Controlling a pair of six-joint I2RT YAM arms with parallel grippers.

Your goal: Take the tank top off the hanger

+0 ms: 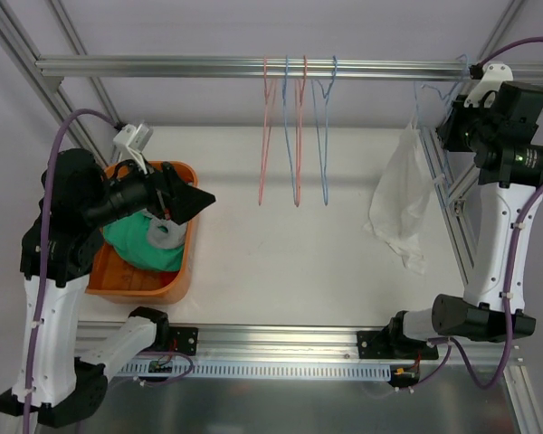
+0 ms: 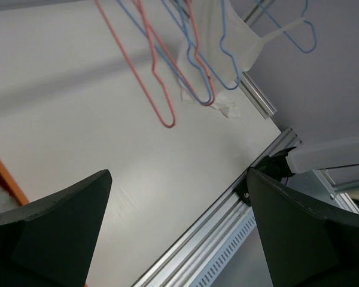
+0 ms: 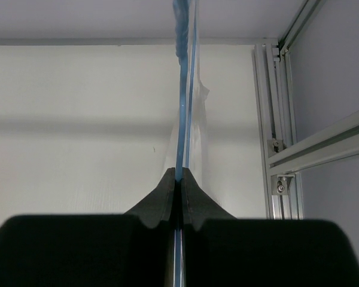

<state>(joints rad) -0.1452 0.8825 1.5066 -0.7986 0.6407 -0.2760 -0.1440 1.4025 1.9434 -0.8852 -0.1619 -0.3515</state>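
Hanger-grab step: I hold R end effector [image 3: 178,179] clamped on blue hanger [image 3: 180,107], white tank top [image 1: 400,194] hanging from it at right end of rail [image 1: 208,65], L end effector [image 2: 178,176] wide open; next I'd bring L across to pull fabric off.

Plain white fabric tank top [image 1: 400,194]; blue wire hanger [image 3: 181,89]; orange plastic bin [image 1: 136,287]; green crumpled cloth [image 1: 127,240]

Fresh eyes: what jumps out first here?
A white tank top hangs from a blue hanger at the right end of the rail, with the right tool shut on that hanger. Mid-rail dangle empty pink and blue hangers; the left tool gapes open over an orange bin of clothes.
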